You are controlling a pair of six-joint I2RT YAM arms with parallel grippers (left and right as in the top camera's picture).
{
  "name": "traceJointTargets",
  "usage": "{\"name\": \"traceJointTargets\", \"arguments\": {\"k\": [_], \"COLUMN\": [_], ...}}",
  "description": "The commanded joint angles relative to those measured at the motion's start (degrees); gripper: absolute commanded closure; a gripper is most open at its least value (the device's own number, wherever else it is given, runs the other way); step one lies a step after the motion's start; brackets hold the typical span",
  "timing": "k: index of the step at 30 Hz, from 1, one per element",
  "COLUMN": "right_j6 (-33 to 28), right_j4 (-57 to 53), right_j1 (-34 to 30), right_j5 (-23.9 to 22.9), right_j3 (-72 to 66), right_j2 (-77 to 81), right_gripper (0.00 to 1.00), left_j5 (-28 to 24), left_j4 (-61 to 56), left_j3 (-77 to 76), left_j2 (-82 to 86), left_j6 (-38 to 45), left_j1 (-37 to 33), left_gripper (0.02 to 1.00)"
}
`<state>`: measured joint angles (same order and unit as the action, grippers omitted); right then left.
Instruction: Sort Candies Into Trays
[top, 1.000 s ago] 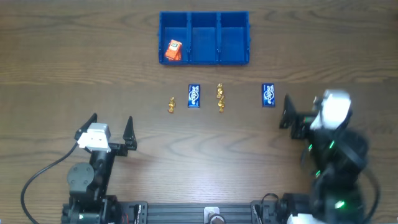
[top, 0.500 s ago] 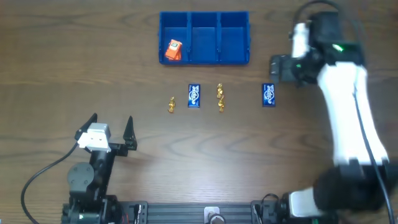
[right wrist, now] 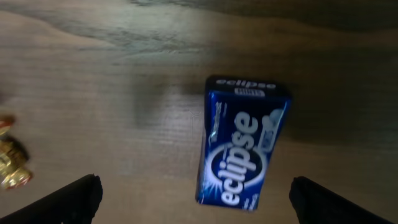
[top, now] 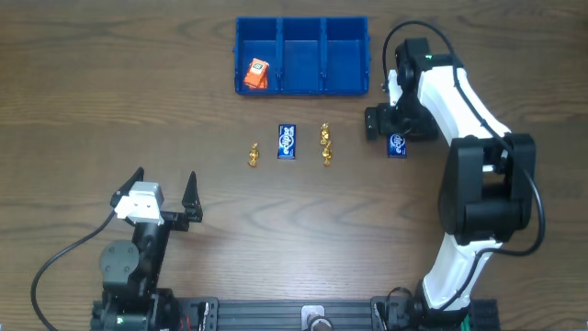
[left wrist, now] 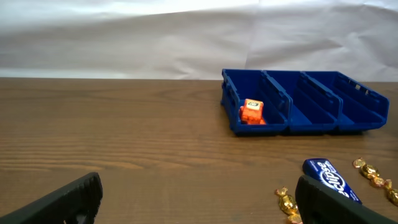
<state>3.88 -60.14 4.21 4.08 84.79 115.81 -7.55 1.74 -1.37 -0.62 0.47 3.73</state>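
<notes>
Candies: I count five loose on the worktop (top: 110, 92) and one already binned.
Blue mint packs: two. One (top: 288, 141) lies mid-row, the other (top: 397, 144) at the row's right end, just below the tray's right corner.
Gold-wrapped sweets: three by my count. One (top: 254, 154) is left of the mid-row pack, and two (top: 325, 135) (top: 327, 154) are close together to its right.
Orange candy (top: 256, 74): one, in the left compartment of the tray (top: 301, 20), which has three.
Right end effector (top: 395, 127): fingers spread, hanging over the right-end pack, which lies between them in its wrist view. I judge it is lined up to grasp the pack.
Left end effector (top: 165, 188): spread, holding nothing, near its base and well apart from the row. I judge this leaves the other arm room.
</notes>
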Motion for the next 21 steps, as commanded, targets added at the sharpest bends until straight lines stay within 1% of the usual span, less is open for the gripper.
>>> {"name": "traceJointTargets", "arguments": {"k": [1, 3, 9, 10, 14, 18, 19, 21], "right_j6": [2.73, 4.35, 4.26, 4.26, 4.26, 4.26, 4.28, 4.28], "right_j4": [0.87, 0.96, 4.15, 4.44, 5.01, 6.58, 7.02, 7.19], "right_j1": [0.11, -0.11, -0.42, -0.42, -0.44, -0.42, -0.42, -0.42], "right_j5": [-3.85, -5.55, -5.49, -5.49, -5.49, -5.49, -5.49, -5.49], "right_j3": [0.57, 0.55, -0.55, -0.76, -1.36, -2.86, -3.34, -3.52], "right_j2": [3.23, 3.72, 3.80, 3.80, 3.80, 3.80, 3.80, 3.80], "right_gripper": [0.001, 0.001, 0.001, 0.020, 0.152, 0.185, 0.209, 0.325], "left_j5": [-0.85, -0.85, -0.85, -0.85, -0.85, -0.85, -0.85, -0.85], "left_j4": [2.03, 2.03, 2.03, 2.03, 2.03, 2.03, 2.03, 2.05], "left_j3": [1.09, 1.09, 1.09, 1.09, 1.09, 1.09, 1.09, 1.09], "left_j2": [0.37, 0.37, 0.37, 0.37, 0.37, 0.37, 0.37, 0.37], "left_j6": [0.85, 0.85, 0.85, 0.83, 0.83, 0.85, 0.85, 0.85], "left_j1": [-0.39, -0.39, -0.39, -0.39, -0.39, -0.39, -0.39, -0.39], "left_gripper": [0.020, 0.020, 0.020, 0.020, 0.020, 0.020, 0.020, 0.023]}}
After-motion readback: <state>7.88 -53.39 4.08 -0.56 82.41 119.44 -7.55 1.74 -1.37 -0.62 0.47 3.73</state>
